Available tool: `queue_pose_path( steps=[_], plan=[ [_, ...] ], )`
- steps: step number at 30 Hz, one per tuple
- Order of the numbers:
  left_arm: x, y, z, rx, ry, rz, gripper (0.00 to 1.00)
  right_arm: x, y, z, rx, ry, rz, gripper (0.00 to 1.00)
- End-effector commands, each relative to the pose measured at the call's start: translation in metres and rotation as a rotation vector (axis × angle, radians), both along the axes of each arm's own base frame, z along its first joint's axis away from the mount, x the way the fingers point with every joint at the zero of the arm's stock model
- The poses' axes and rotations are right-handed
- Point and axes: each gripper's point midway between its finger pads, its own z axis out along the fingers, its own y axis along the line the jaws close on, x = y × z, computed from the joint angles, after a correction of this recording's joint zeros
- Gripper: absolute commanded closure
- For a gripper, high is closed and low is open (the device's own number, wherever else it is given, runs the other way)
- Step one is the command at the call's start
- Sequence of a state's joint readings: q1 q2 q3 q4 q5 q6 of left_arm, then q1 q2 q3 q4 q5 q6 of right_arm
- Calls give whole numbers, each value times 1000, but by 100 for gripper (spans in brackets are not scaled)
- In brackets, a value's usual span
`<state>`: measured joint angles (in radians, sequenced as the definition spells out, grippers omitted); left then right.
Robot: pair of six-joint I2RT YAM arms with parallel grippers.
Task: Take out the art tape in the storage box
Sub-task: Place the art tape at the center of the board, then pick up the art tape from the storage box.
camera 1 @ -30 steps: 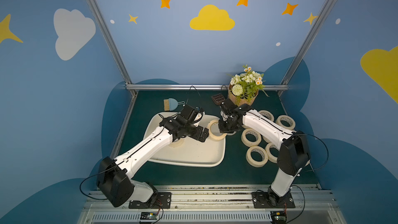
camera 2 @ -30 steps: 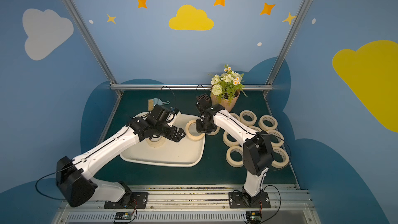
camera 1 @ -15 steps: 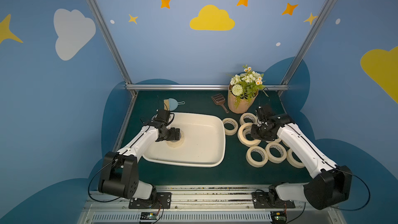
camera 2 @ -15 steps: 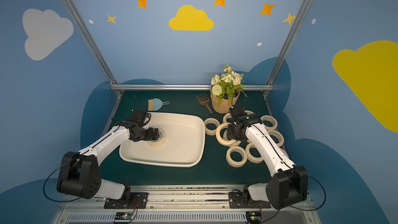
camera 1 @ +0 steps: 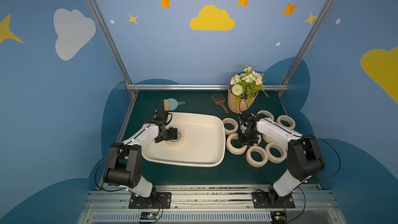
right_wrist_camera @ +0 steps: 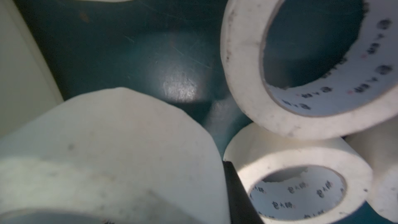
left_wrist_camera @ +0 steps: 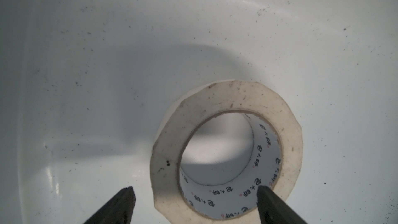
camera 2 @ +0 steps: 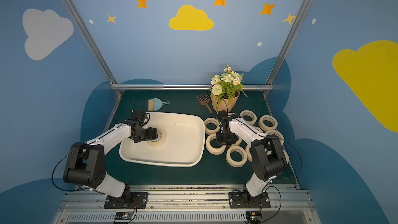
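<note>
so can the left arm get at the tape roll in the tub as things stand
Probably yes: the left gripper hangs over the tape roll in the storage box, jaws open astride its wall, and nothing else in the box blocks it.
</note>
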<state>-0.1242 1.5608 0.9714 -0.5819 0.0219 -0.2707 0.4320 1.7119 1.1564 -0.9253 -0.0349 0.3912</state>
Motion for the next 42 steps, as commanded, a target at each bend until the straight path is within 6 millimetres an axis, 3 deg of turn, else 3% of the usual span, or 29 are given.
queue_pose_path(
  steps=[1,15,16,20,23,29,38,42],
  plan=[
    [-2,5,3,11,-5,17,12,15,17,-5,40,-10,19,100],
    [-6,7,2,19,7,19,17,65,10,-34,-38,-23,-6,100],
    [-6,6,2,20,7,18,17,68,10,-34,-39,-30,-6,96],
    [-7,9,0,31,14,21,22,69,11,-24,-27,-54,8,49],
    [-7,11,-3,42,22,22,25,63,11,-5,-14,-87,20,36],
    [-4,8,-18,33,46,16,38,24,10,47,9,-157,48,33],
    [-2,8,-36,46,86,12,86,-38,22,94,34,-198,94,33],
    [1,10,-29,57,70,12,94,-50,20,102,45,-211,81,33]
  ],
)
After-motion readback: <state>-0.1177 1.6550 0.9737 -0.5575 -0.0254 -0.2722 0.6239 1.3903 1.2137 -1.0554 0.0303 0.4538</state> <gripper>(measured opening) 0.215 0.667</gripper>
